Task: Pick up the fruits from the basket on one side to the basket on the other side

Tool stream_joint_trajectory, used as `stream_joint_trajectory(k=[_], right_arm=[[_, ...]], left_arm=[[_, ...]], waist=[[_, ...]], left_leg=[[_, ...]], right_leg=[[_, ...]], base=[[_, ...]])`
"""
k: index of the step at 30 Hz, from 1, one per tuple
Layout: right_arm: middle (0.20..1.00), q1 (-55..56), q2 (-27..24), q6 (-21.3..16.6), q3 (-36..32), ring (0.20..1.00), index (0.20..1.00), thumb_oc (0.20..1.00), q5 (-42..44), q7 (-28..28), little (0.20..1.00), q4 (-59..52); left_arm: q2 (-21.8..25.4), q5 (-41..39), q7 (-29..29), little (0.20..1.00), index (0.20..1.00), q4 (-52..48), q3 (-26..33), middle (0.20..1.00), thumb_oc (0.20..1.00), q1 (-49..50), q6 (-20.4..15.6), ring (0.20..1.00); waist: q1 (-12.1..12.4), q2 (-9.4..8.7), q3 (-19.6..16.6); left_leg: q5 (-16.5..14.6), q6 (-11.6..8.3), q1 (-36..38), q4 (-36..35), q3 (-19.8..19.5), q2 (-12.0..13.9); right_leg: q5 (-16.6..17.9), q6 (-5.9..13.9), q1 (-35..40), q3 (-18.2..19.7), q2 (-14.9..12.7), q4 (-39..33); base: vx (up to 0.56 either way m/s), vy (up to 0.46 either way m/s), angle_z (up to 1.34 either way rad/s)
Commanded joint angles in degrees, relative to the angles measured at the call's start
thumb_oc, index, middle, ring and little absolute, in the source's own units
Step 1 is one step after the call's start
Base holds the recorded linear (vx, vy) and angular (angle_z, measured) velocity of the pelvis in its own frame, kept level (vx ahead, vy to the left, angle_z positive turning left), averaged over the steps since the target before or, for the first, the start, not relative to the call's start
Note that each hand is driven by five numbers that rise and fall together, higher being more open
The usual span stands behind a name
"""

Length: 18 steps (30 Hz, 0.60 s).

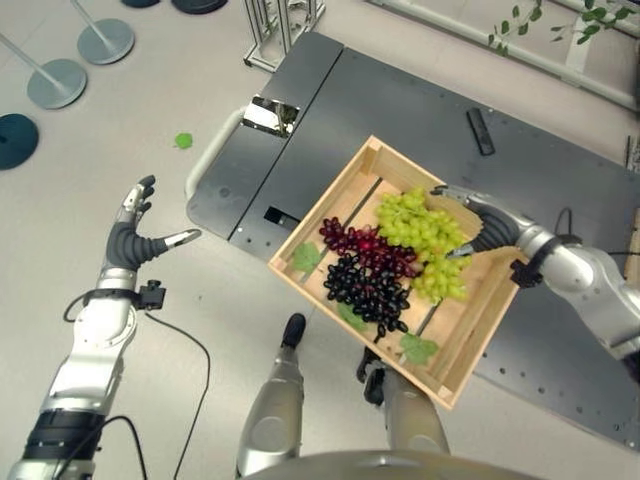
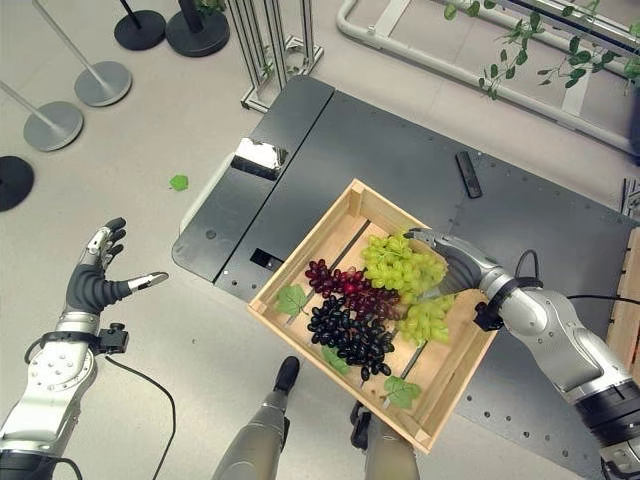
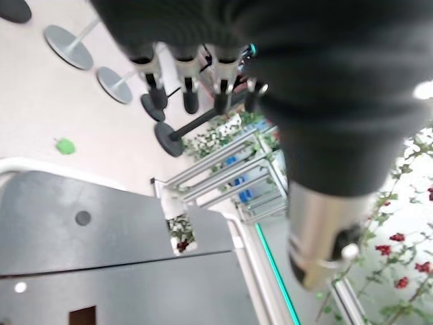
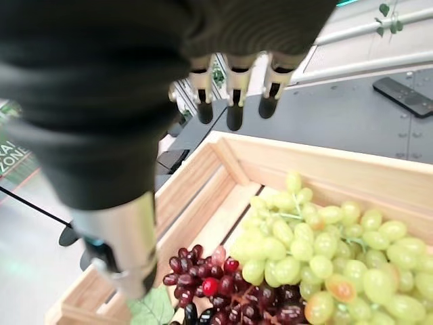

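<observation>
A wooden crate (image 1: 322, 200) lies on the dark table and holds three grape bunches: green grapes (image 1: 415, 225) at the far side, red grapes (image 1: 365, 245) in the middle, dark purple grapes (image 1: 365, 285) nearest me. My right hand (image 1: 470, 215) hovers just over the green grapes (image 4: 318, 250), open, with its fingers (image 4: 233, 101) straight above the bunch and the thumb (image 4: 128, 250) hanging beside the red grapes (image 4: 203, 271). It holds nothing. My left hand (image 1: 135, 235) is raised over the floor far to the left, open and empty.
The dark grey table (image 1: 400, 100) carries a black remote (image 1: 480, 130) at the back and a shiny metal piece (image 1: 270, 115) at its left edge. Green leaves (image 1: 418, 348) lie in the crate. A leaf (image 1: 183, 141) and round stand bases (image 1: 55, 82) are on the floor.
</observation>
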Motion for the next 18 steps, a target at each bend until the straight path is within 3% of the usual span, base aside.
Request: stream_joint_trajectory(k=[1, 18], right_arm=[[1.000, -3.65, 0.95, -0.30, 3.95, 1.000, 1.000, 1.000, 1.28, -0.61, 1.000, -0.96], [1.000, -19.29, 10.73, 4.53, 15.93, 1.000, 1.000, 1.000, -5.67, -5.13, 1.000, 13.13]], left_arm=[[1.92, -0.93, 2.27, 1.000, 1.000, -2.02, 1.58, 1.000, 1.000, -1.01, -2.60, 1.000], [0.04, -2.96, 6.52, 1.000, 1.000, -1.05, -1.66, 1.000, 1.000, -6.43, -2.56, 1.000]], waist=[[-0.09, -2.82, -0.58], [2.07, -1.17, 4.31]], left_leg=[[-0.68, 2.49, -0.22, 1.01, 0.59, -1.00], [-1.68, 2.70, -8.02, 7.15, 0.52, -2.39]], right_leg=[[0.37, 2.36, 3.86, 0.61, -0.53, -1.33], [-0.56, 1.83, -3.65, 1.45, -1.22, 3.91]], base=[[-0.01, -0.017, 0.03], [-0.02, -0.004, 0.03]])
